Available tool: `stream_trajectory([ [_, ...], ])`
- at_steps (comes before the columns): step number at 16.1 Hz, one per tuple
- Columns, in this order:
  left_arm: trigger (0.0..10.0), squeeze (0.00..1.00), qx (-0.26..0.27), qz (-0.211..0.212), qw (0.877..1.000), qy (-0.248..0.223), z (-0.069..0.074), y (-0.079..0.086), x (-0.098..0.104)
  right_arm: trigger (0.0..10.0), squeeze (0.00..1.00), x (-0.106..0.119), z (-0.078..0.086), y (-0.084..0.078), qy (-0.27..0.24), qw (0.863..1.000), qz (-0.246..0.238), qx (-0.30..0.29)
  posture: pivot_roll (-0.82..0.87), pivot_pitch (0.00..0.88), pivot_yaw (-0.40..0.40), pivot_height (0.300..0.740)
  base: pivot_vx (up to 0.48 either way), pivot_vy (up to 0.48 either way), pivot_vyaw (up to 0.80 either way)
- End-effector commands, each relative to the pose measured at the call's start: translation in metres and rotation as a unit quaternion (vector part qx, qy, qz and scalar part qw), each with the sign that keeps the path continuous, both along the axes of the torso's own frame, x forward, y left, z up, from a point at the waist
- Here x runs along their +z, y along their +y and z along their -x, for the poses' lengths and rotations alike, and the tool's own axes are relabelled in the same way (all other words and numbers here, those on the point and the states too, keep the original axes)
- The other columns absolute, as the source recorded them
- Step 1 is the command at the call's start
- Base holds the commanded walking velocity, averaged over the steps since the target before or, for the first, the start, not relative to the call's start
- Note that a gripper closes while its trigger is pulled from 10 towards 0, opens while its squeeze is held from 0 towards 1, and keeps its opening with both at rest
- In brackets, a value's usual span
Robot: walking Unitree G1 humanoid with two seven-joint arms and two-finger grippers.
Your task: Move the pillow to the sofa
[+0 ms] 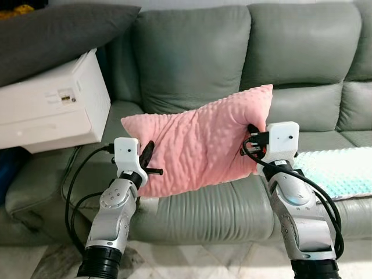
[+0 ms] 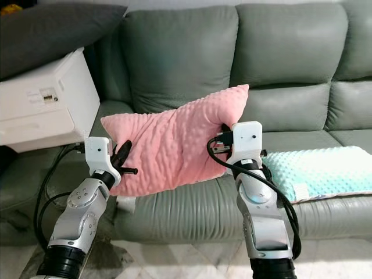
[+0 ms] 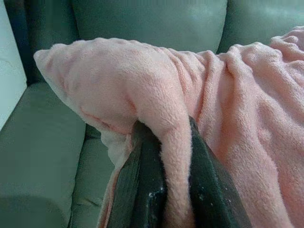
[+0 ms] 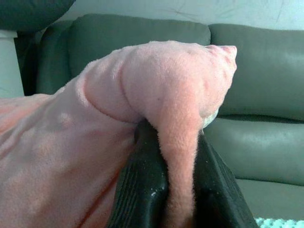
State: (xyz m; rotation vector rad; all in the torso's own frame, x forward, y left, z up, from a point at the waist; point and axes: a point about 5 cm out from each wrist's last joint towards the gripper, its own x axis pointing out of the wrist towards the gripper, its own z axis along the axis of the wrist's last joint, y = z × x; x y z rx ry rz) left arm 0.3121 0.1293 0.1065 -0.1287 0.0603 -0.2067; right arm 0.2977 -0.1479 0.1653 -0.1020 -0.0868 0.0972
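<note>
left eye view: the pink pillow [image 1: 200, 142] hangs in the air in front of the sofa [image 1: 244, 64], above the front edge of the seat, tilted so its right corner sits higher than its left. the left gripper [image 1: 148, 160] is at the pillow's lower left end, black fingers against the fabric. the right gripper [image 1: 251, 139] is tucked into the pillow's right end, under the raised corner. a white box [image 1: 55, 107] sits over the sofa's left arm with a dark cushion [image 1: 55, 29] on top. a mint mat [image 1: 340, 171] lies on the seat toward the right edge.

right eye view: same scene, the pillow spans between both silver arms and its lower edge hangs just over the seat front.

left wrist view: the two black fingers [image 3: 142, 185] are clenched on a fold of pink fleece, pinched tight between them, green seat beyond.

right wrist view: the fingers [image 4: 145, 185] here also grasp a fold of the pillow, squeezed between them, with the sofa back behind.
</note>
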Motion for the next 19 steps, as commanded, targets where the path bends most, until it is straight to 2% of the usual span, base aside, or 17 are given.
stream_trajectory([
  [1, 10.0, 0.00, -0.011, 0.000, 1.000, -0.016, -0.001, -0.001, 0.009, 10.0, 0.00, 0.007, -0.001, 0.001, -0.016, 1.000, -0.004, 0.001, -0.14, 0.000, 0.043, 0.740, 0.375, 0.000, 0.00],
  [12, 10.0, 0.00, -0.016, 0.001, 1.000, -0.011, -0.001, -0.003, 0.008, 10.0, 0.00, 0.006, -0.001, 0.001, -0.015, 1.000, -0.004, 0.001, -0.14, 0.000, 0.043, 0.740, 0.359, 0.000, 0.00],
  [17, 10.0, 0.00, 0.001, -0.010, 1.000, -0.009, 0.000, 0.003, 0.006, 10.0, 0.00, 0.003, 0.000, 0.003, -0.008, 1.000, -0.005, 0.010, -0.13, 0.000, 0.041, 0.740, 0.000, 0.000, 0.00],
  [19, 10.0, 0.00, 0.032, -0.035, 0.999, -0.008, -0.001, 0.012, 0.004, 10.0, 0.00, -0.001, 0.001, 0.005, -0.003, 1.000, -0.006, 0.015, -0.13, 0.000, 0.041, 0.740, 0.000, 0.000, 0.00],
])
